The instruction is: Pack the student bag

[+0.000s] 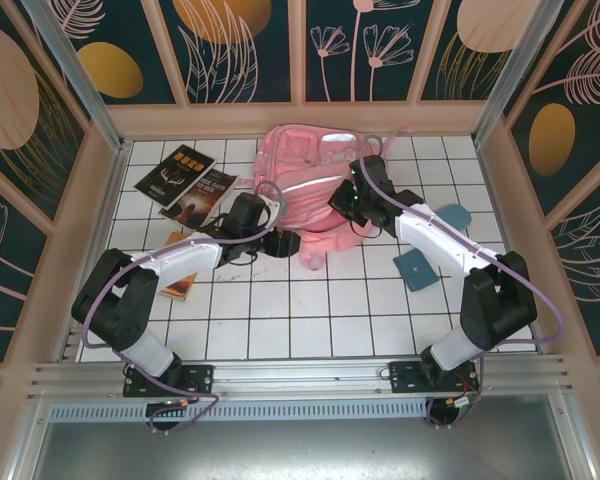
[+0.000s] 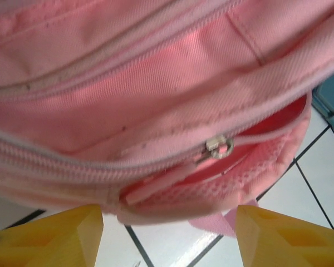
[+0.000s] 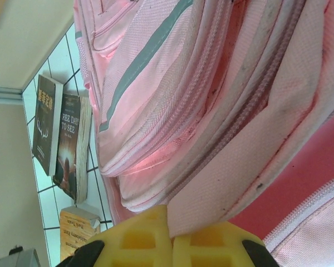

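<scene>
The student bag [image 1: 305, 180], a large pink backpack with a silver-white strip, lies at the back middle of the tiled table. My left gripper [image 1: 280, 243] is at the bag's near-left edge. In the left wrist view it [image 2: 170, 225] stands open, its yellow fingers [image 2: 61, 236] wide apart just short of a partly unzipped pocket with a metal zipper pull [image 2: 218, 147]. My right gripper [image 1: 352, 200] is at the bag's right side. In the right wrist view it [image 3: 171, 233] is shut on a pink flap [image 3: 239, 178] beside the bag's open mouth, whose red lining [image 3: 306, 178] shows.
Two dark books [image 1: 175, 170] [image 1: 208, 195] lie left of the bag, and a brown book [image 1: 180, 287] sits under the left arm. Two flat blue pieces [image 1: 417, 268] [image 1: 455, 215] rest right of the bag. Walls enclose the table [image 1: 300, 310] on three sides.
</scene>
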You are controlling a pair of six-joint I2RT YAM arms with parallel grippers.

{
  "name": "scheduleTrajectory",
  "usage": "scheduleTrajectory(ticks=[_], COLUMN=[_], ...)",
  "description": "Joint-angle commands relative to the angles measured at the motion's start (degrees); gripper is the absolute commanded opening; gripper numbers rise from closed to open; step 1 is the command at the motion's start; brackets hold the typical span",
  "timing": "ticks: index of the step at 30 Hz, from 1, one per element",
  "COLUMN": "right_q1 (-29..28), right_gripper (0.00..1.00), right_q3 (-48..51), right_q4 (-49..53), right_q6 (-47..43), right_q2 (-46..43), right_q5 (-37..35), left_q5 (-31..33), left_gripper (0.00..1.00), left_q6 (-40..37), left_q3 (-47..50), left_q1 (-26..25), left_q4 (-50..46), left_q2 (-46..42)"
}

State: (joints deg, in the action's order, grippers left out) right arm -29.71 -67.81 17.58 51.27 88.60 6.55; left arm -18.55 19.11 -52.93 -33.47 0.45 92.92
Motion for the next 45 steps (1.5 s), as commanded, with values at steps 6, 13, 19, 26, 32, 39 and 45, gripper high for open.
scheduleTrajectory(ticks=[6,13,19,26,32,39,45], right_q1=[0.01,0.01,0.01,-0.06,-0.08,-0.17,0.08], right_gripper=[0.01,0.01,0.01,0.01,0.01,0.00,0.00], right_q3=[-1.97,-1.80,-1.53,-1.36,-1.31,-1.29,-1.25], right_q4=[-2.76,-3.48,-3.78,-4.00,-4.14,-4.03,-2.36], right_q6=[-1.36,-1.01,-0.91,-0.79,-0.56,-0.33,-0.69], right_q2=[-1.85,-1.24,-0.84,-0.71,-0.79,-0.95,-1.21], right_q5=[2.48,3.10,3.20,3.20,3.45,3.30,0.86], left_q5=[-1.67,-4.92,-8.60,-5.26,-1.01,4.29,8.79], left_gripper=[0.55,0.36,0.43,0.52,0.40,0.24,0.03], left_q6=[-0.11,-0.09,-1.04,-3.21,-4.18,-8.78,-10.41], left_q3=[-4.38,-3.98,-3.93,-5.00,-5.97,-5.53,-4.36], left_q1=[0.28,0.30,0.26,0.22,0.15,-0.54,-0.47], left_q4=[2.98,3.60,3.62,1.39,0.76,0.86,1.23], left_q2=[1.92,1.36,1.36,2.33,4.70,3.96,0.90])
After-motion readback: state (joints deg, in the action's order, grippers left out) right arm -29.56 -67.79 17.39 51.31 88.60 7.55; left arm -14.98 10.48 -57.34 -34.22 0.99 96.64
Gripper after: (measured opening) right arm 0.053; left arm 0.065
